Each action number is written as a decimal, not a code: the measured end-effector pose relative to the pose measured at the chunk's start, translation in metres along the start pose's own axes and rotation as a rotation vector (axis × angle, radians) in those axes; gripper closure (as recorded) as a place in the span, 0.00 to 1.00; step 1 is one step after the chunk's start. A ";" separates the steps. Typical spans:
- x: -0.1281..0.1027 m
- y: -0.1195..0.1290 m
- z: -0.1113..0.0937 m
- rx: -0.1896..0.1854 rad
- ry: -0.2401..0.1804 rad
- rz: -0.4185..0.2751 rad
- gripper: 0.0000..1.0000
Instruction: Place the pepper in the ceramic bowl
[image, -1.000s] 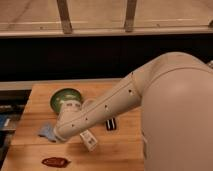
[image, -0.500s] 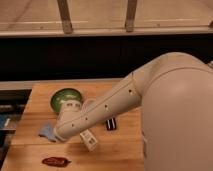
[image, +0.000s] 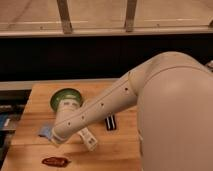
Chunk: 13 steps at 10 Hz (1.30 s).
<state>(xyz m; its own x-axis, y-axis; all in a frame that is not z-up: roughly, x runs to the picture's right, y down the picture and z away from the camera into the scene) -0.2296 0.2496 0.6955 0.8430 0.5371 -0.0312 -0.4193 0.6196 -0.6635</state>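
The robot's white arm (image: 100, 107) is stretched low across the wooden table (image: 122, 150), its bulk filling the right of the view. The ceramic bowl (image: 62, 95) is seen at the table's far left, partly covered by the forearm. A white bottle (image: 89, 139) lies just beside the arm's end, and a small black object (image: 111, 122) is set nearer the robot's body. The gripper (image: 54, 139) is placed at the arm's tip, over the near-left part of the table, beside a small bluish item (image: 44, 131). Whether it is open or closed cannot be told, and no object is seen held. The pepper (image: 55, 161) is left on the wood at the front edge, near the gripper and well apart from the bowl.

The bottle, being so close, could be knocked or rolled if the wrist is swung down toward the pepper. The slim, glossy pepper could also be pushed off the near edge by a misjudged descent. Compared with half a second earlier, the arm is shifted slightly, while bottle and pepper are found in the same places.
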 end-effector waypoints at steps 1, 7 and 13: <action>0.002 0.002 0.001 -0.001 0.018 -0.007 0.58; 0.000 0.011 0.006 -0.016 0.083 -0.093 0.58; 0.011 0.022 0.007 -0.009 0.107 -0.109 0.58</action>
<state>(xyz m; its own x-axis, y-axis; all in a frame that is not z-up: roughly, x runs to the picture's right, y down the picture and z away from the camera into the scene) -0.2320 0.2728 0.6857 0.9146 0.4027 -0.0376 -0.3208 0.6658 -0.6736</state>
